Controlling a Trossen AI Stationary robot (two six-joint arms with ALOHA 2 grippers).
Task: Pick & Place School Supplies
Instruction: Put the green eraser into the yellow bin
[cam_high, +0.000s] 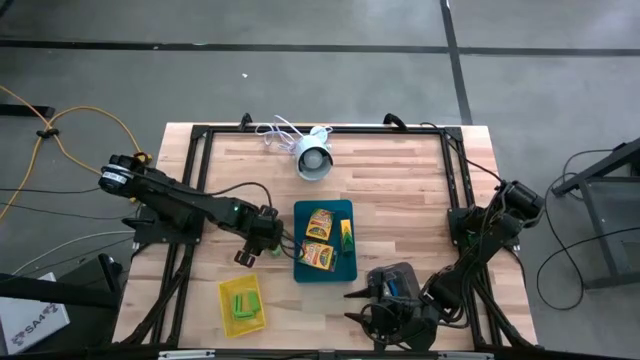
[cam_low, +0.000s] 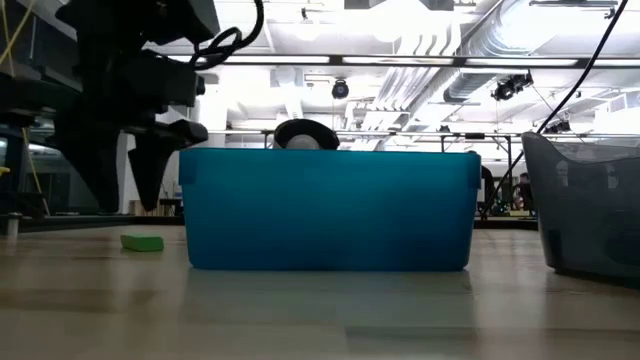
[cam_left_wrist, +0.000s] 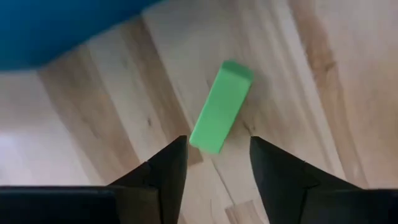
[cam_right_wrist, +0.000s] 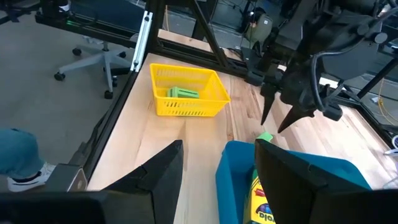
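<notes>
A small bright green block (cam_left_wrist: 221, 106) lies flat on the wood just left of the teal tray (cam_high: 298, 268). My left gripper (cam_left_wrist: 214, 163) hangs open above the block (cam_high: 245, 258), one finger on either side, apart from it. In the low view the left gripper (cam_low: 150, 175) is clear of the block (cam_low: 142, 242). The teal tray holds two yellow-orange printed boxes (cam_high: 319, 238) and a small yellow and green box (cam_high: 346, 236). My right gripper (cam_high: 360, 306) waits open at the near edge, beside the dark grey tray (cam_high: 395, 272), in which something blue (cam_high: 398, 289) shows.
A yellow tray (cam_high: 242, 305) with green blocks (cam_right_wrist: 182, 93) stands near the table's near left. The white round device (cam_high: 314, 160) with its cable sits at the far edge. Black frame rails (cam_high: 195, 180) run along both sides. Bare wood lies between the trays.
</notes>
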